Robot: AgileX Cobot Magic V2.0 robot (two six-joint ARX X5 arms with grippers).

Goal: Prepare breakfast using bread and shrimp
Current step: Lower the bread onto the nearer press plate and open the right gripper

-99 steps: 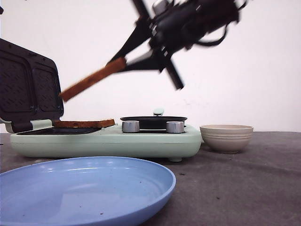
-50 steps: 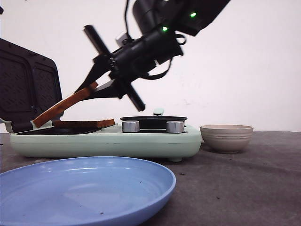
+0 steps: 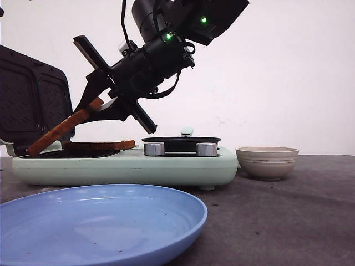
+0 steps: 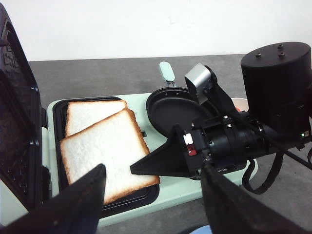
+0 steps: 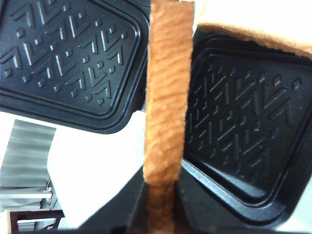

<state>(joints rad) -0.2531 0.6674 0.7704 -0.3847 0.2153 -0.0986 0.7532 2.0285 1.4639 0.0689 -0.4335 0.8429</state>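
Note:
Two bread slices show. One lies flat [image 3: 99, 146] [image 4: 92, 113] in the open sandwich maker's tray [image 3: 127, 163]. My right gripper [image 3: 95, 106] [image 5: 163, 209] is shut on the other bread slice [image 3: 58, 132] [image 4: 105, 153] [image 5: 165, 97], gripping one edge. That slice tilts down, its low end at the tray by the lid hinge, overlapping the flat slice. My left gripper [image 4: 153, 204] hovers open in front of the maker, holding nothing, and is out of the front view. The shrimp are out of view.
The maker's dark patterned lid [image 3: 33, 102] [image 5: 68, 58] stands open at the left. A small black pan [image 3: 181, 141] [image 4: 170, 107] sits on its right half behind two knobs. A beige bowl [image 3: 267, 161] stands right of it; a blue plate [image 3: 100, 221] lies in front.
My right gripper has swung down and left with the bread slice. The slice's low end went from mid-air to the tray by the hinge.

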